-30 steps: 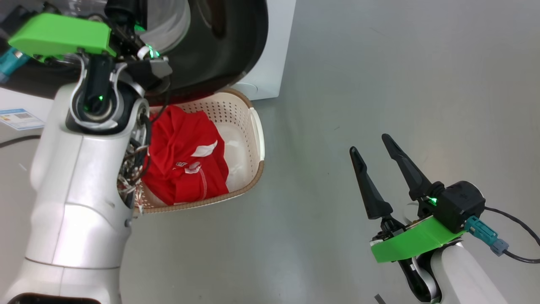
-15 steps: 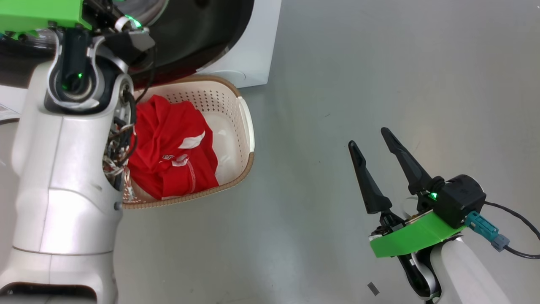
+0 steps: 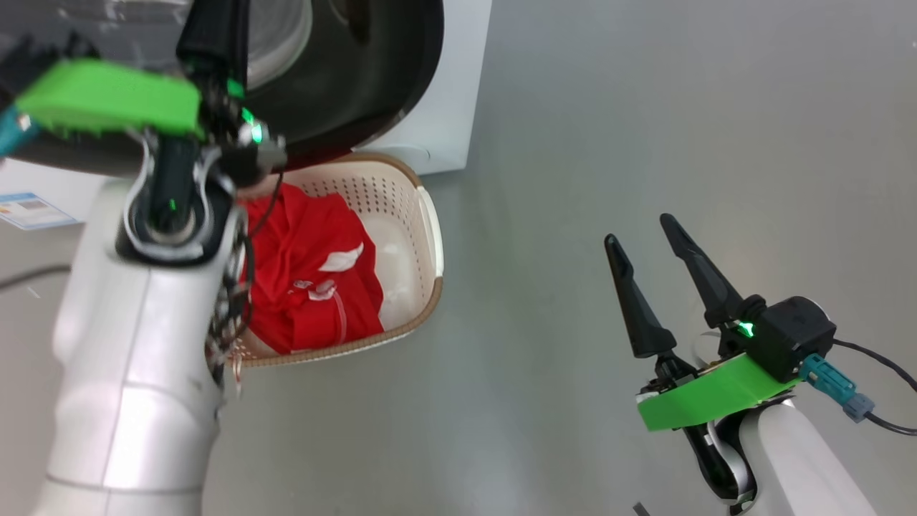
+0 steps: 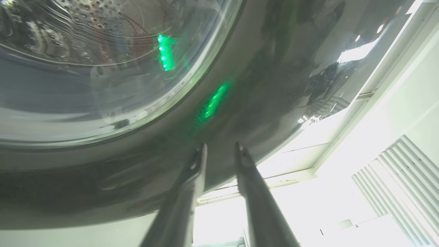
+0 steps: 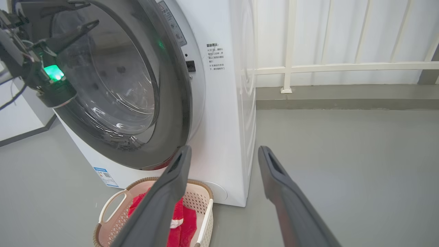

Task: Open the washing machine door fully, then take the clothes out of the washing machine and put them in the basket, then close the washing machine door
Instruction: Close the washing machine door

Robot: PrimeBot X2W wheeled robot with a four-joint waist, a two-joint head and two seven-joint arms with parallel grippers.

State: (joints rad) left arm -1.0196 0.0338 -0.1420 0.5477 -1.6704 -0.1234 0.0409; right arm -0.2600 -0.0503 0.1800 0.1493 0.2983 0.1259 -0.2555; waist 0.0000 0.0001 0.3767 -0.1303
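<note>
The floor is bright and evenly lit, but the left arm (image 3: 136,344) looks smeared and blurry, green lights shine on the shiny washing machine door (image 4: 240,103), and white glare washes out the corner beside it.

Clothes (image 3: 301,272) bright red, white patches. Basket (image 3: 401,193) cream, dot-perforated, brown woven rim. Washing machine (image 5: 226,120) white; door (image 5: 178,103) glossy black rim, clear glass. Sticker (image 5: 104,175) blue, 7 o'clock of door. Floor (image 3: 645,107) grey.
</note>
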